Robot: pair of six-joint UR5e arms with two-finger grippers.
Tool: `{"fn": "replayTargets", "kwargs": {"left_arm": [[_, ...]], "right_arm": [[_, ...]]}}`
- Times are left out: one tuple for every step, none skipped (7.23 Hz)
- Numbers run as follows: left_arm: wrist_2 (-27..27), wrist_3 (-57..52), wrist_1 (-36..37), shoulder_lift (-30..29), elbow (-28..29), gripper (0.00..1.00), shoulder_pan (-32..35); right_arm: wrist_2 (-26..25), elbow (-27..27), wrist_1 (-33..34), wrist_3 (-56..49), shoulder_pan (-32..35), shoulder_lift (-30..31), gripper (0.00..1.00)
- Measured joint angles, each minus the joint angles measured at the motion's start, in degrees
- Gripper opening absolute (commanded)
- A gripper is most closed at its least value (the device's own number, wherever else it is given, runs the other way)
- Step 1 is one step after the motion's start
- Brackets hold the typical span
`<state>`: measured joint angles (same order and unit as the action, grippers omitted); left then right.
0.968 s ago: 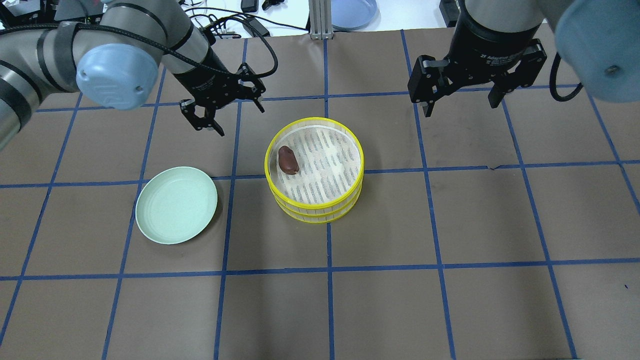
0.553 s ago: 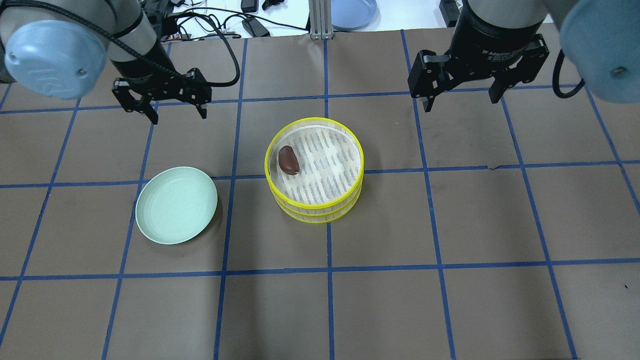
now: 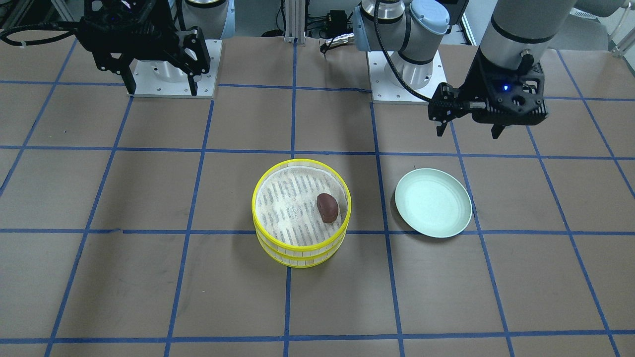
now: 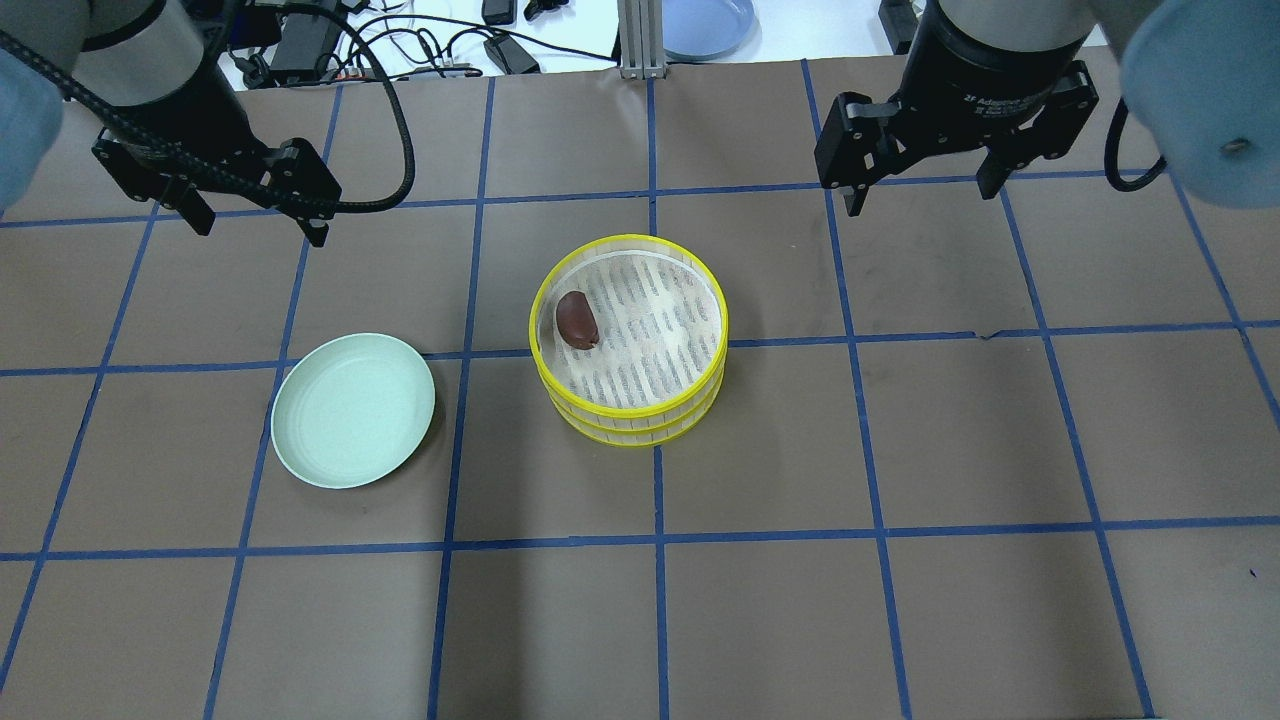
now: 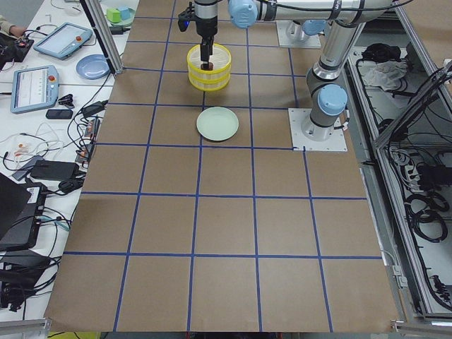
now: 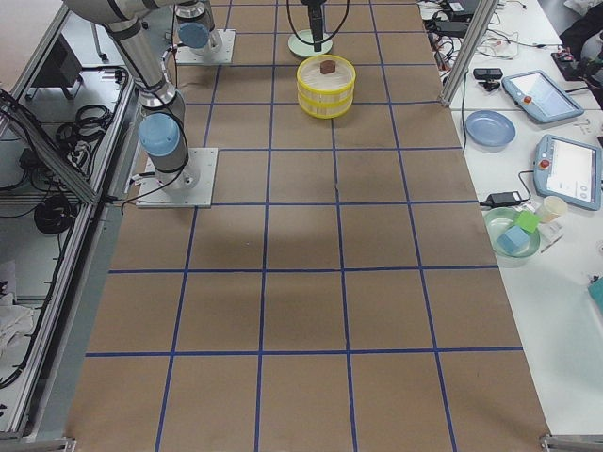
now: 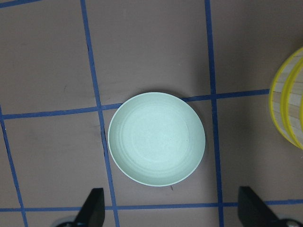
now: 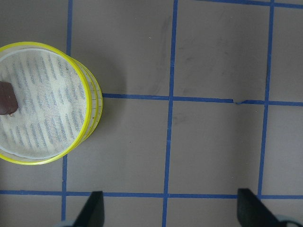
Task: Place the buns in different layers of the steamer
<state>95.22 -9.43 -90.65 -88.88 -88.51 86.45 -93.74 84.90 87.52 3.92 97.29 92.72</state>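
Note:
The steamer (image 4: 700, 385) stands mid-table as two stacked yellow-rimmed tiers; it also shows in the front view (image 3: 268, 250). A dark reddish-brown bun (image 4: 577, 319) lies on the top tier's liner near its left rim, also seen in the front view (image 3: 328, 207) and at the left edge of the right wrist view (image 8: 6, 98). The cream-white bun is hidden or out of view. My left gripper (image 4: 256, 218) is open and empty, high above the table beyond the plate. My right gripper (image 4: 918, 190) is open and empty, high to the steamer's right.
A pale green plate (image 4: 353, 410) sits empty left of the steamer, directly under the left wrist camera (image 7: 156, 138). A blue plate (image 4: 708, 25) and cables lie on the bench beyond the far table edge. Blue tape lines grid the brown tabletop.
My left gripper has swung away from the steamer to the left, out over the area beyond the plate, still open. The right gripper has barely moved. The brown bun stayed in the top tier.

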Motion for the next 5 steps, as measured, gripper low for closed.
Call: {"fn": "replayTargets", "kwargs": {"left_arm": [[-1.02, 0.00, -0.48, 1.30, -0.01, 1.00, 0.01], [-1.51, -0.14, -0.67, 2.01, -0.05, 1.00, 0.00], [-2.09, -0.30, -0.73, 2.35, -0.07, 1.00, 0.00], [-2.76, -0.44, -0.75, 2.54, -0.10, 1.00, -0.05], [-3.04, -0.58, -0.76, 2.61, -0.21, 1.00, -0.13]], "right_arm": [[0.02, 0.00, -0.02, -0.06, 0.00, 0.00, 1.00], [0.02, 0.00, -0.01, -0.10, 0.00, 0.00, 1.00], [-0.01, 0.02, 0.00, -0.13, 0.00, 0.00, 1.00], [-0.03, 0.04, 0.01, -0.14, 0.00, 0.00, 1.00], [-0.04, 0.03, 0.00, -0.14, 0.00, 0.00, 1.00]]}}
